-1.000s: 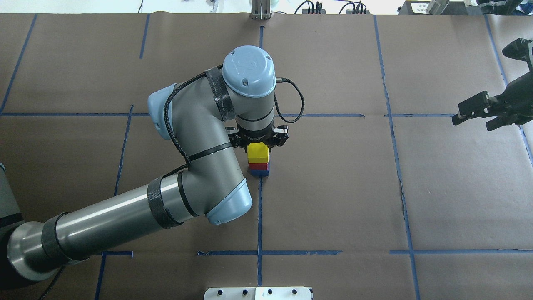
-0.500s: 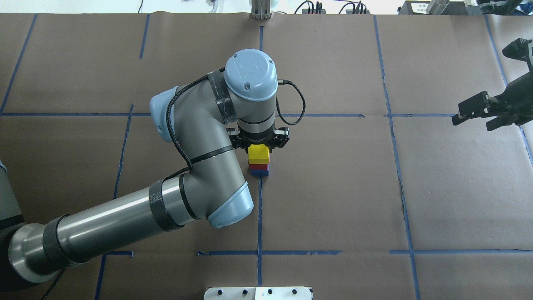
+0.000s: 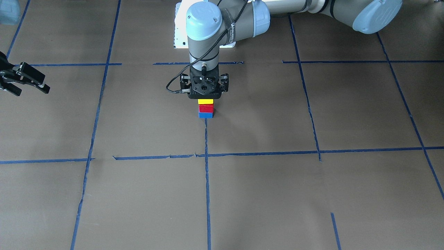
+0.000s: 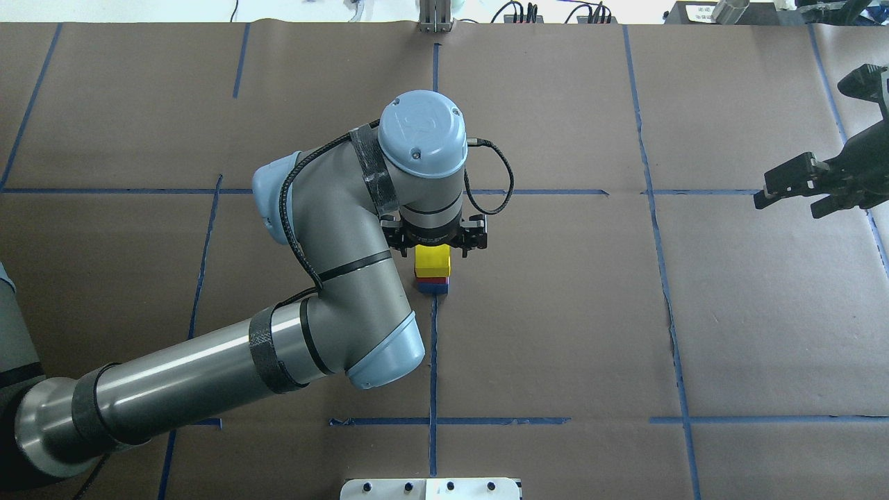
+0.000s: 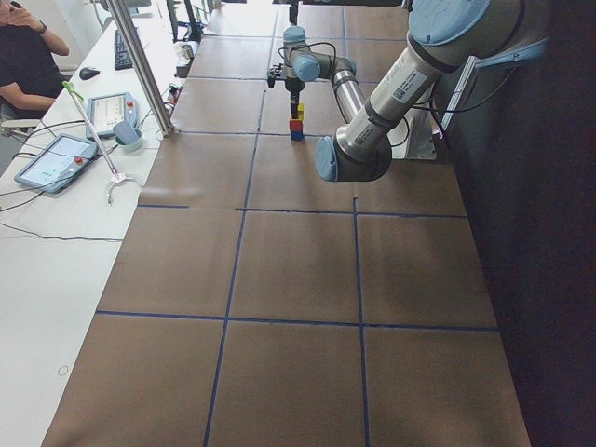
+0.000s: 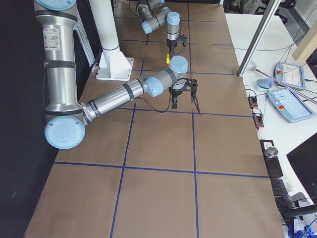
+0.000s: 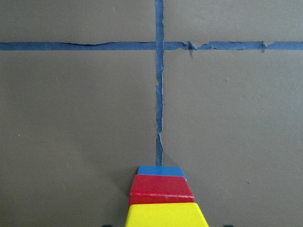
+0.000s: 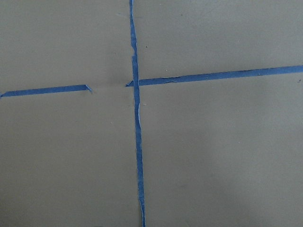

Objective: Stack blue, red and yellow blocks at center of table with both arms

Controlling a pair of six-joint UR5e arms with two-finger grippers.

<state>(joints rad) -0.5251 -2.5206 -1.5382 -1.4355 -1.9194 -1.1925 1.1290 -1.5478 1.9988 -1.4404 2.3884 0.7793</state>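
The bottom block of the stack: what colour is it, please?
The bottom block is blue; the front-facing view shows it best.

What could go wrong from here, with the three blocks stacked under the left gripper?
The left gripper hangs just over the yellow block, seemingly open and close to it; moving sideways before lifting clear could topple it off the red block and blue block. The right gripper is parked far off to the side; a low sweep through the table centre might knock them down.

Directly beneath the gap between the fingers of the left gripper point(image 3: 205, 97), a small yellow cube point(image 3: 205, 102) sits on a small red cube point(image 3: 205, 108), itself on a small blue cube point(image 3: 205, 115), on the brown paper-covered table point(image 3: 277, 194).
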